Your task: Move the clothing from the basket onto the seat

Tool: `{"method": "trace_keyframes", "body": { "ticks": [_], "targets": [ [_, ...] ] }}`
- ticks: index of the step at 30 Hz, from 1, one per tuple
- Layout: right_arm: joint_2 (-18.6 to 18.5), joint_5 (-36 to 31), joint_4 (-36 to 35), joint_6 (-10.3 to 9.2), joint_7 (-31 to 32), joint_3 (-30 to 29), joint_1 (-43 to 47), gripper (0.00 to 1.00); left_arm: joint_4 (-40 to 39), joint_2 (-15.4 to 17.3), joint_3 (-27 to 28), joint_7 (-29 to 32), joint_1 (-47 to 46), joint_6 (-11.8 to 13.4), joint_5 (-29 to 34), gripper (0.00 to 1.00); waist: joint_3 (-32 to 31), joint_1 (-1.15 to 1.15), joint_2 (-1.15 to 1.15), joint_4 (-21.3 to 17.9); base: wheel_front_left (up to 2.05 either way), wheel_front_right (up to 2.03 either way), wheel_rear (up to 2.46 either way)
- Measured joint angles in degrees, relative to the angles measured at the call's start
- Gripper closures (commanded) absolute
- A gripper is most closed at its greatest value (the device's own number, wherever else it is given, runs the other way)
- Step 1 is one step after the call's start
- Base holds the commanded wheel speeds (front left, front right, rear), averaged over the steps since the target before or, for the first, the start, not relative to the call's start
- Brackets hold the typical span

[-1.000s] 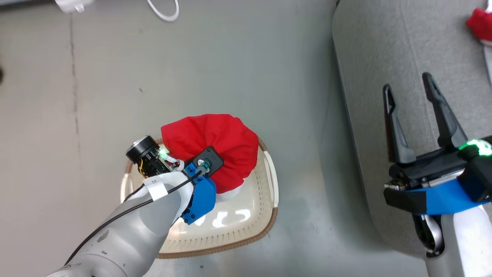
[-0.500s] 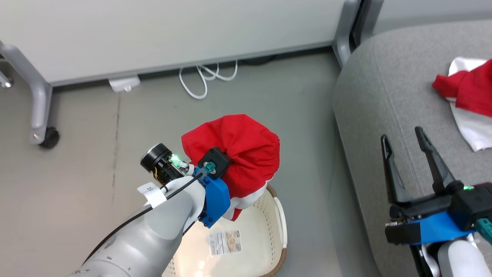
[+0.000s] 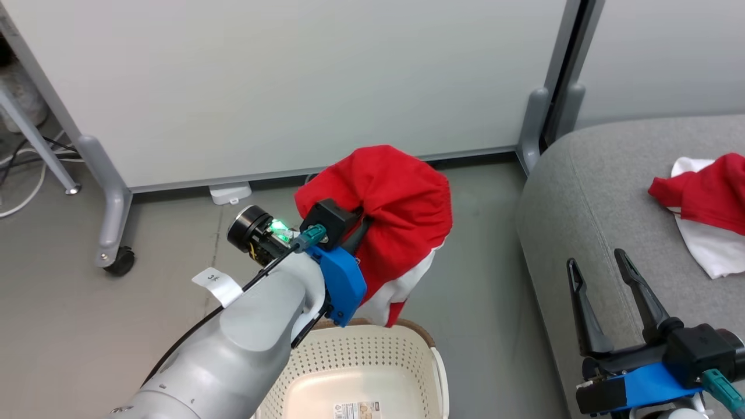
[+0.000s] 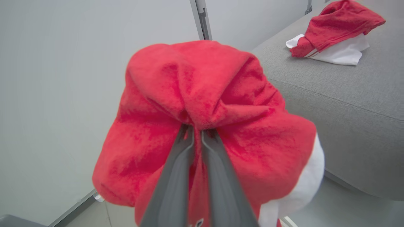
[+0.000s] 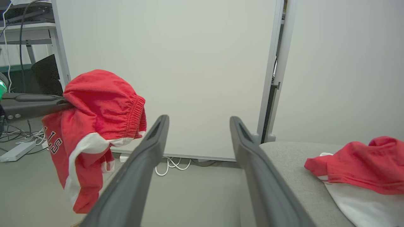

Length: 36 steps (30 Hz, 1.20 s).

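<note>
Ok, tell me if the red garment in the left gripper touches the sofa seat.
Apart. The right wrist view shows the garment hanging from the left gripper over the floor, with wall between it and the seat.

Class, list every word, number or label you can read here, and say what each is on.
"LS": white letters on the hanging red garment; the rest folded away.
The white tag on the left arm: handwriting, too blurred to read.
The printed label in the basket: too small to read.
</note>
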Motion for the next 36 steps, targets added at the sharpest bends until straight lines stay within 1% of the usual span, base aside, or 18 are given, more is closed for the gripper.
{"method": "trace_keyframes", "body": {
  "ticks": [11,17,25,32,36],
  "targets": [
    [0.42,0.52,0.26,0.00,0.00,0.66,1.35,0.00,-8.61,1.69,5.38,0.00,2.14,1.23,-0.41,1.00,-2.60,0.01,0.00,2.17,0.00,0.00,0.00],
    [0.53,0.76,0.45,0.00,0.00,0.90,1.72,0.00,-11.72,2.25,6.35,0.00,3.13,1.85,-0.41,1.00,-3.05,0.01,0.00,2.65,0.00,0.00,0.00],
    [0.64,1.25,0.52,0.00,0.00,1.38,1.74,0.00,-13.85,2.88,6.45,0.00,3.33,2.50,-0.42,1.00,-2.84,0.02,0.00,2.73,0.00,0.00,0.00],
    [0.04,3.10,0.48,0.00,0.00,5.27,1.63,0.00,-14.93,3.19,5.91,0.13,3.33,2.67,-0.42,1.00,-2.44,0.02,0.00,2.95,0.00,0.00,0.00],
    [-0.15,4.00,1.16,0.00,0.00,8.77,0.58,0.00,-15.34,3.19,5.59,0.26,3.29,2.77,-0.38,1.00,-2.18,0.02,0.00,3.41,0.00,0.00,0.00]
  ]
}}
